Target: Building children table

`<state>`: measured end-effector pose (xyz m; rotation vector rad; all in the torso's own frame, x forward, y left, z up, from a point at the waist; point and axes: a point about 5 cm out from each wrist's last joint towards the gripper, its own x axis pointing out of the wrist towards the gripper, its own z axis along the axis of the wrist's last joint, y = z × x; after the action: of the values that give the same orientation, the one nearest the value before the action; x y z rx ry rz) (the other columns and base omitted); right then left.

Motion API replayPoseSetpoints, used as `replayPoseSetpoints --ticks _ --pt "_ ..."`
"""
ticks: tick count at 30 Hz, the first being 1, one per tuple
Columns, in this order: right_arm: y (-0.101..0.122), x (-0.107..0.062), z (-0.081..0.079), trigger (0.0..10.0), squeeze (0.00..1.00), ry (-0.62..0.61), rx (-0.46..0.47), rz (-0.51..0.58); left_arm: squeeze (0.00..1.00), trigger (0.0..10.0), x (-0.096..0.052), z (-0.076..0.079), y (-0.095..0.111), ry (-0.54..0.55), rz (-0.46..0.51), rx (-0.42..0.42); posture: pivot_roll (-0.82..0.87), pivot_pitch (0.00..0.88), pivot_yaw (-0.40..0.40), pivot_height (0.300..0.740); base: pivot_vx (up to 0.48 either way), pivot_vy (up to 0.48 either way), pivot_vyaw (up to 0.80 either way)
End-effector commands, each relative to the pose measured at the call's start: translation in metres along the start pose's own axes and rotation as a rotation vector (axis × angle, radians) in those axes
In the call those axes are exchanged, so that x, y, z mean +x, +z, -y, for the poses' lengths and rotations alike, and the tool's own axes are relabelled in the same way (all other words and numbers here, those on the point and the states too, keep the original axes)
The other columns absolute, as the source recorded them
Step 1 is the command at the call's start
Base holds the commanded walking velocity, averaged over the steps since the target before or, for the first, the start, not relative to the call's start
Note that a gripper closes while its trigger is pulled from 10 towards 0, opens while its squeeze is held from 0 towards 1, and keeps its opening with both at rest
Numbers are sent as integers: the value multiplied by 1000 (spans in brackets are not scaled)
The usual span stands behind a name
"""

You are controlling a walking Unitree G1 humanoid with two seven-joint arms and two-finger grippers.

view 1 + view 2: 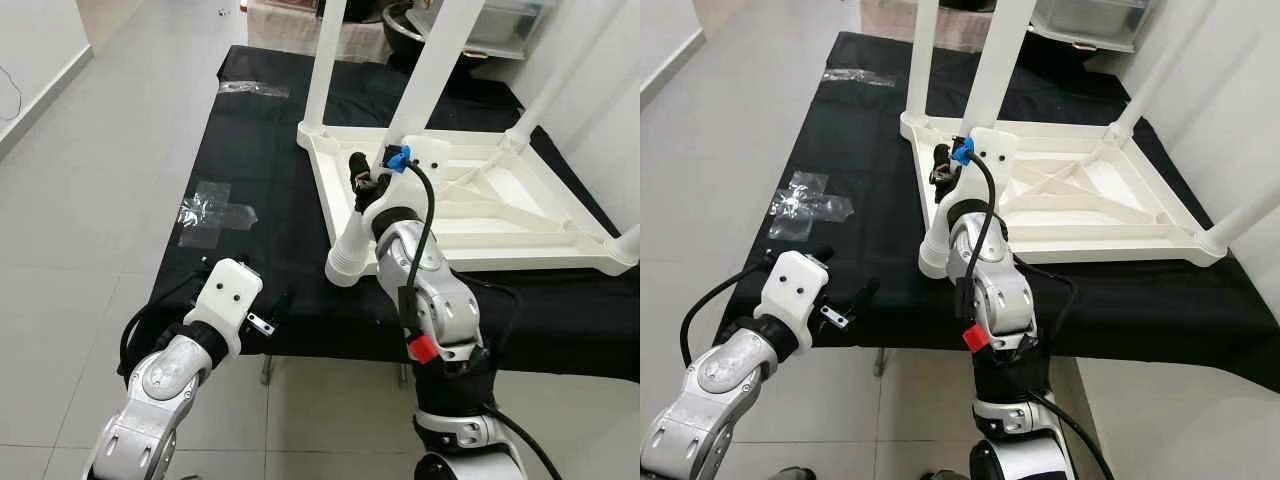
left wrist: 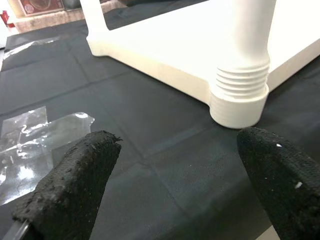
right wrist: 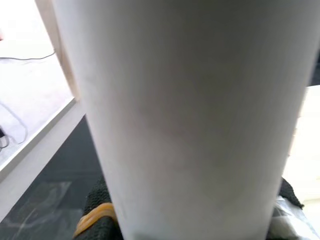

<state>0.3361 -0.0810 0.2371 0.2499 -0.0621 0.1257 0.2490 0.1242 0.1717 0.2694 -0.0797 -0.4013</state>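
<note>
Two grippers work over a black cloth. Nearest, at its front edge, the left gripper hovers with fingers spread and empty. Beyond it, the right gripper pinches the leg at the front corner of the upturned table, whose ribbed collar sits over the socket. Four legs appear to stand up. Plastic this smooth looks light, stiff and slippery, so gripping low near the collar seems best. Two patches of clear tape lie toward the left edge.
</note>
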Motion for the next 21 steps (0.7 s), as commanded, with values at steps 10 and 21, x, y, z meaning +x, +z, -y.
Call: replayPoseSetpoints --ticks 10,21 --pt "-38 -21 -53 10000 0 366 151 -212 0 10000 -4 12 -2 -59 -7 1 91 159 -110 740 0 0 0" --pt "-53 13 -23 10000 0 12 -92 -221 0 10000 -11 18 -3 -46 -20 -2 102 170 -126 740 0 0 0"
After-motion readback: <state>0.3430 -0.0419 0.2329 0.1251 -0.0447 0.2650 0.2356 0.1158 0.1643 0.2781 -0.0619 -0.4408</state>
